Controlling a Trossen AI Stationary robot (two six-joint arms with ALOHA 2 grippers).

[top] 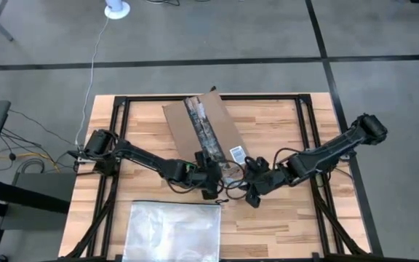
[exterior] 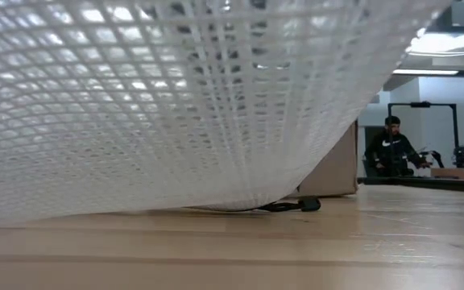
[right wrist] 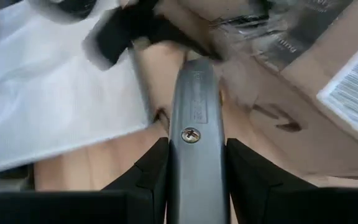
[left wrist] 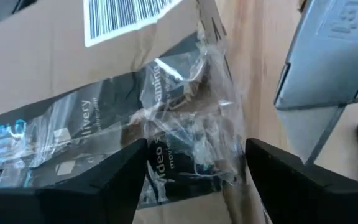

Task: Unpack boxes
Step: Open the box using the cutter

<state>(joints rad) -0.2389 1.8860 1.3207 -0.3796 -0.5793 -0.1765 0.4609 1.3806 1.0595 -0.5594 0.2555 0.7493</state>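
Observation:
The brown cardboard box (top: 180,124) lies flat at the table's far middle, with a dark printed tape strip (top: 204,127) along its top and a white barcode label (left wrist: 126,15). At the box's near end, my left gripper (left wrist: 194,180) is open, one finger on each side of the crumpled, torn tape (left wrist: 191,124). My right gripper (right wrist: 194,168) is just right of it, shut on a grey utility knife (right wrist: 194,99) that points at the box's near end. My left gripper stands astride the crumpled tape at the box's near end; whether its fingers (left wrist: 104,180) touch the tape or the cardboard I cannot tell. My right gripper pinches the grey knife's handle (right wrist: 191,152) between its two fingers, which lie along the handle. The knife sticks out level from the fingers toward the table's left and the box. Its front end is blurred, so I cannot tell whether it touches the box.
A clear plastic zip bag (top: 173,231) lies flat at the table's near edge, in front of both grippers, and its mesh fills most of the low view. A dark cable (exterior: 296,205) lies on the wood by the box. A person (exterior: 389,149) sits far behind the table.

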